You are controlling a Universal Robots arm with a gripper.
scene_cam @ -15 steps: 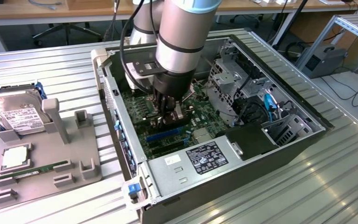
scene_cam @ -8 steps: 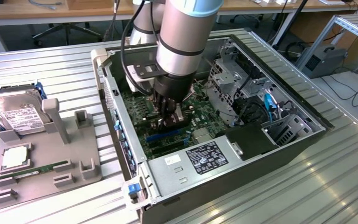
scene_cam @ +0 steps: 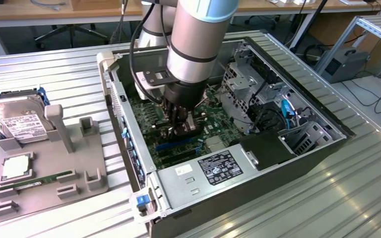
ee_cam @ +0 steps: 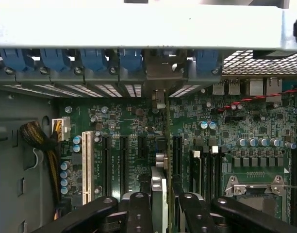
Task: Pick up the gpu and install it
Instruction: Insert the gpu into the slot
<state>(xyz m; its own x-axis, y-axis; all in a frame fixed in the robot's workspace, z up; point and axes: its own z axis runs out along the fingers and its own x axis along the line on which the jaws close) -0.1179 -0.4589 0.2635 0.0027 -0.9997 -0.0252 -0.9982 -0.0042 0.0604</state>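
Here the jaws clasp the gpu (ee_cam: 160, 194) edge-on above the motherboard (ee_cam: 226, 141), its lower half hidden behind them.

Gpu (ee_cam: 164, 145) upright in pc case (scene_cam: 309, 153); hdd (scene_cam: 18, 121) outside, ext. view's left.

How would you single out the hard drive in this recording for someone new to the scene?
Start at the open computer case; on the exterior view's left a grey parts holder lies on the metal table. The hard drive stands tilted at its far end, a boxy silver unit with a white label, unlike the slim green memory stick lying nearer.
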